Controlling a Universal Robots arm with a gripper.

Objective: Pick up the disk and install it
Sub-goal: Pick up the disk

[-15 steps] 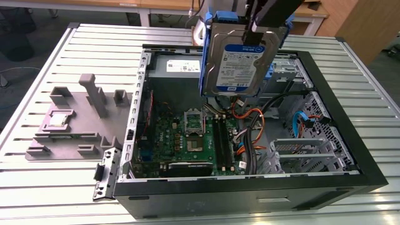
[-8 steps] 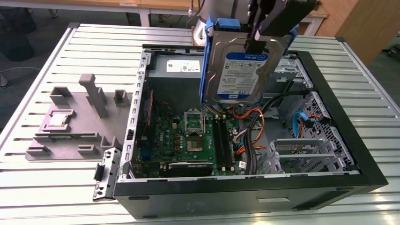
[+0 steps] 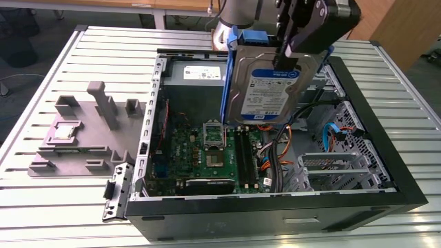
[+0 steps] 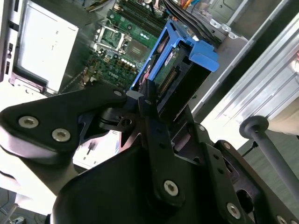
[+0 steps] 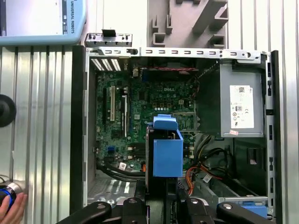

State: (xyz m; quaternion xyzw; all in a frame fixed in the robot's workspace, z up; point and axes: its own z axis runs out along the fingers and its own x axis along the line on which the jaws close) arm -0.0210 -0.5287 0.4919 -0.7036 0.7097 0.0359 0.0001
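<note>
Pickup looks done, installation not yet. On the exterior view's left, a grey fixture (image 3: pixel 90 134) sits on the tabletop (image 3: pixel 55 217), well apart from the work. Next comes the open computer case (image 3: pixel 276 217), its motherboard (image 3: pixel 206 155) exposed. Above that board the disk (image 3: pixel 265 93) hangs upright in the air (label facing the camera, blue carrier along its edge), touching nothing in the case, with the pincer (image 3: pixel 286 54) clamped on its upper end. Toward the exterior view's right, the metal drive bay (image 3: pixel 331 165) inside the case looks unfilled, so I judge that seating the disk remains to do.
</note>
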